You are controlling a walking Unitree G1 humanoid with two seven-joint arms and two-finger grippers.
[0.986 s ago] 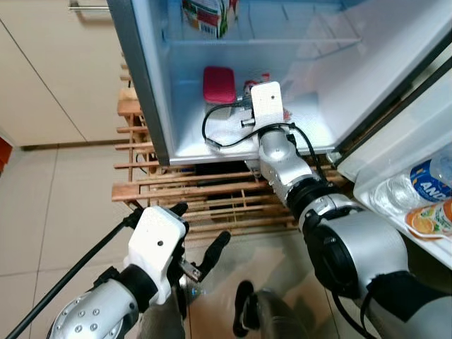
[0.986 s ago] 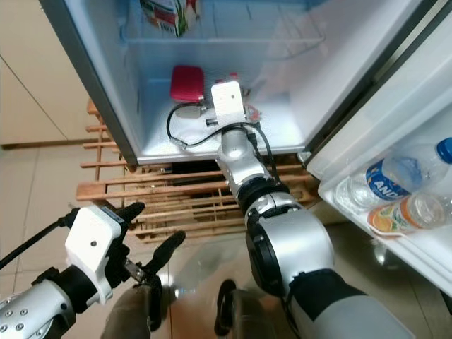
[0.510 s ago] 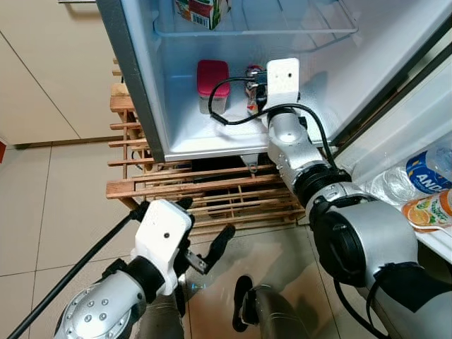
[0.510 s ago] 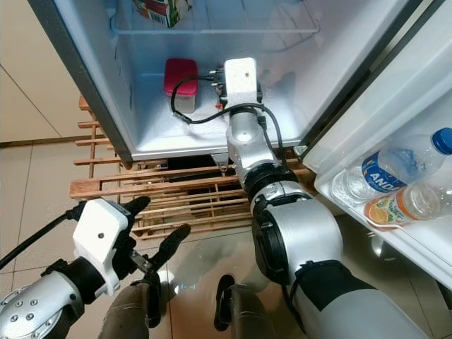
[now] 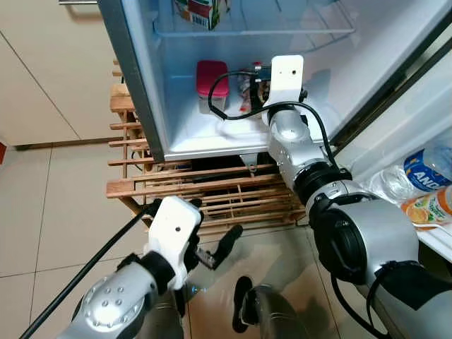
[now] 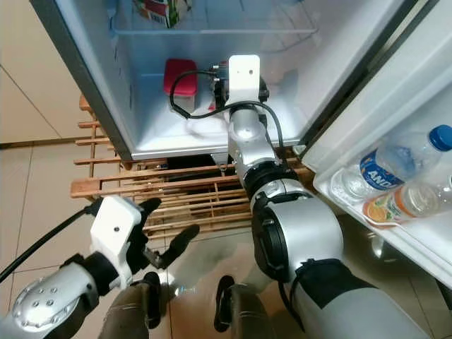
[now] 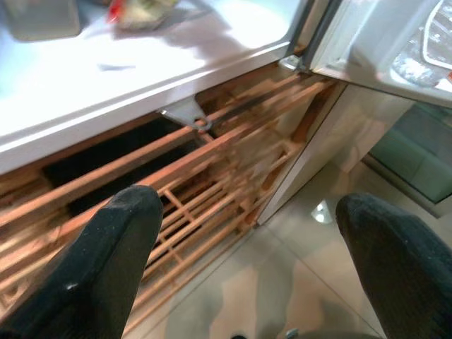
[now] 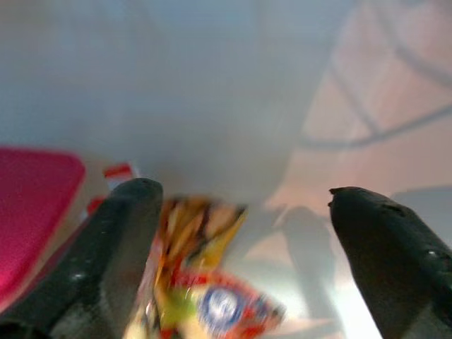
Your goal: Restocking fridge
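Inside the open fridge (image 5: 152,106), on its bottom shelf, the right gripper (image 8: 236,233) hangs with jaws spread wide and empty over a colourful snack packet (image 8: 201,300), which lies just right of a red-lidded container (image 5: 212,85). The packet looks light, soft and crinkly, likely slippery; pinching a flat end should hold better than the puffy middle. The shelf's far right is bare, while a wire rack (image 5: 296,28) closes in overhead. The left gripper (image 7: 247,233), jaws open and empty, idles low over the floor near a wooden pallet (image 5: 176,187). Bottles (image 6: 395,169) sit in the door on the right.
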